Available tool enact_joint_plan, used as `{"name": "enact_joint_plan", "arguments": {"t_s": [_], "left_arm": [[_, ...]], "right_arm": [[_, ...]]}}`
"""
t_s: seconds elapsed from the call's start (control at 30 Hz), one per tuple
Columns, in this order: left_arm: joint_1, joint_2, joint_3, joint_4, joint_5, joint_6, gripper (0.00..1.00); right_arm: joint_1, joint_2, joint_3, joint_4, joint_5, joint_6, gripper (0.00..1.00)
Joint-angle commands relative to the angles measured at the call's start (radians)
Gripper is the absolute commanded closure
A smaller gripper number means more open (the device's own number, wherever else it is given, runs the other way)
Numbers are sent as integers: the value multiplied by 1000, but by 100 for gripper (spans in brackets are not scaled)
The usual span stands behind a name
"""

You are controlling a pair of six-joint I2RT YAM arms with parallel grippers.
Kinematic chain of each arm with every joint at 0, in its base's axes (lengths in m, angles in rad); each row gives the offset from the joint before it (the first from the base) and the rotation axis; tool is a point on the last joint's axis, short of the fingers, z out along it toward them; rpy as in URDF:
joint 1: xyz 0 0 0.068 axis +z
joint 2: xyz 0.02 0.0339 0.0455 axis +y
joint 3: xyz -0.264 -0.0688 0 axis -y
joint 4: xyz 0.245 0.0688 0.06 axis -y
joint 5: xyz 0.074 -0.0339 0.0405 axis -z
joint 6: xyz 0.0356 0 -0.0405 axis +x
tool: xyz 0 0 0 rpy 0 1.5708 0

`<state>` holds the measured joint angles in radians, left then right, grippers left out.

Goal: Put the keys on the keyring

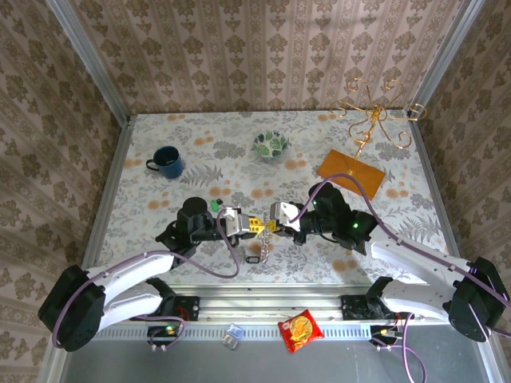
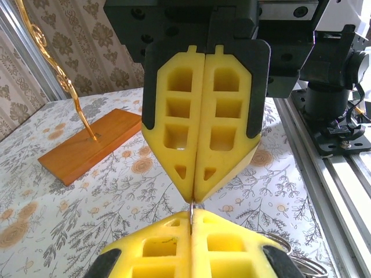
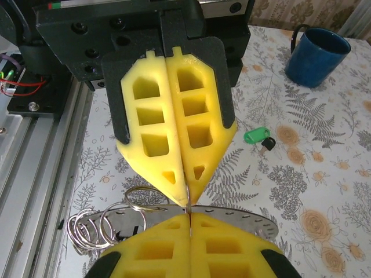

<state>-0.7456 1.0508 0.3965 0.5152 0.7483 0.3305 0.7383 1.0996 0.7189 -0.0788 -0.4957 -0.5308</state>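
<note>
The left gripper and the right gripper both pinch tip to tip what seems to be the keyring, while the keys lie untouched on the table near the blue mug, so the threading is not yet done.

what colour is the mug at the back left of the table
The mug is dark blue, clearest in the right wrist view.

Closed left hand facing closed right hand, wooden base
</note>
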Motion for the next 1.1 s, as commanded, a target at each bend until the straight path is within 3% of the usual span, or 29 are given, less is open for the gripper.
{"name": "enact_joint_plan", "arguments": {"t_s": [0.0, 0.43, 0.7, 0.93, 1.07], "left_arm": [[-8, -27, -6, 3, -1, 16, 100], [-23, -26, 7, -10, -11, 20, 100], [-25, -29, 8, -21, -12, 25, 100], [-33, -35, 11, -58, -33, 55, 100], [-41, -35, 20, -84, -43, 72, 100]], "right_arm": [[7, -30, -24, 44, 42, -22, 87], [18, 42, 5, 36, -12, -9, 81], [23, 56, 1, 99, -2, 14, 85], [24, 45, 13, 52, 9, -4, 83], [24, 46, 17, 44, 3, -5, 89]]}}
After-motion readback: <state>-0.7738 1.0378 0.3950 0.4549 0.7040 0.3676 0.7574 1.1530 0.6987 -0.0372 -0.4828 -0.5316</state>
